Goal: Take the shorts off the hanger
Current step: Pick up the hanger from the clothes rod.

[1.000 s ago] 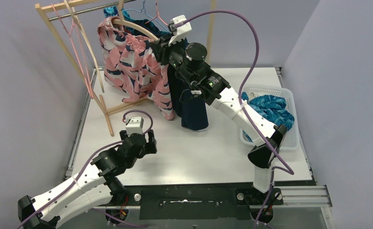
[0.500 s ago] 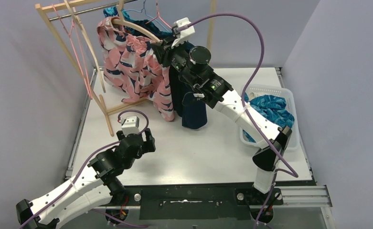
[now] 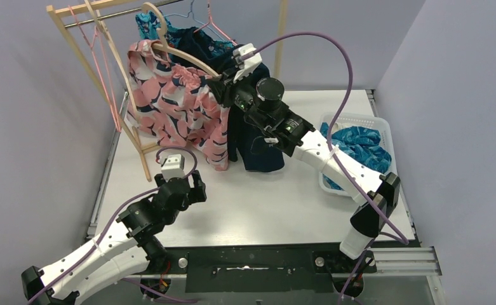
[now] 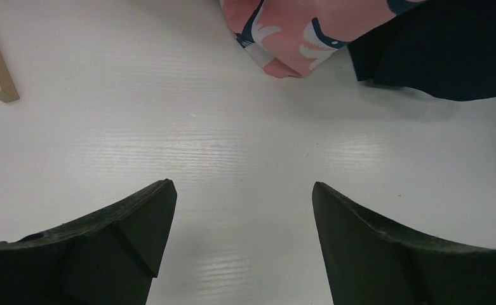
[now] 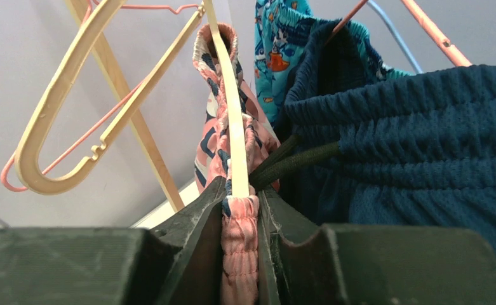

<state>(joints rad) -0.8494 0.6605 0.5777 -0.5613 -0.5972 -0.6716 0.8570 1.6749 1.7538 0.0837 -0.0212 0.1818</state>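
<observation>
Right end effector point(image 3: 223, 75) is pressed together on the gathered waistband of the pink-and-navy floral shorts point(image 3: 175, 101), at the far side of the surface point(image 3: 264, 203) beside the rack point(image 3: 139, 159). The right wrist view shows the pink elastic squeezed between its fingers, with the pale arm of the wooden hanger point(image 3: 181, 54) running up from the same gap. The hanger arm seems to be caught in the pinch too, though I cannot tell for certain.

Over the last second this arm has drawn downward and slightly nearer. The waistband end has dropped, the hanger now tilts more steeply, and the floral shorts have spread out and sunk, their hem close to the surface. The dark navy shorts point(image 3: 254, 143), hanging just right of them, have swung and bunched with the pull.

My judgement is that the pull is dragging the hanger along rather than sliding the fabric off it. The floral pair still sits on its hanger, so the removal is not done, and a snag on the rail looks possible.

Teal shorts point(image 5: 277, 44) hang behind, and blue wave-patterned shorts point(image 3: 359, 143) already lie in the basket point(image 3: 385, 127) at the right.

Left end effector point(image 4: 242, 190) hovers spread wide over bare surface, near the floral hem, holding nothing.
</observation>
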